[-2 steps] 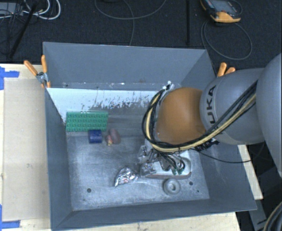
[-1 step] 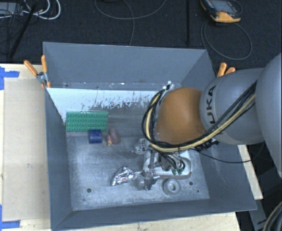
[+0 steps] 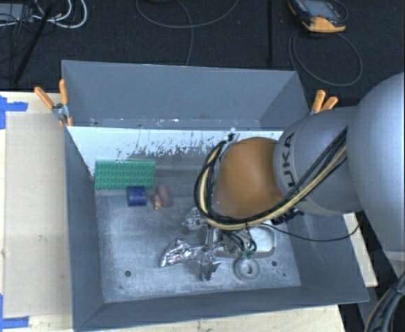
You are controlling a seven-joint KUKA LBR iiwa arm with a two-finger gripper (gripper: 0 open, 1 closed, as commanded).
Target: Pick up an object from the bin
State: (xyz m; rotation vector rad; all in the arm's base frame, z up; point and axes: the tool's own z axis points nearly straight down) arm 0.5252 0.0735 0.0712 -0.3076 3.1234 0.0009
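Observation:
My gripper is low over the front middle of the bin floor, under the orange wrist cover. A crumpled silver foil piece lies right against its left side. A grey metal ring lies just to its right, and a white rounded object sits behind that ring, partly hidden by the arm's cables. Whether the foil piece is held I cannot make out.
A green studded building plate leans at the back left wall. A small blue cylinder and a brownish lump lie in front of it. The arm and its cables cover the bin's right half.

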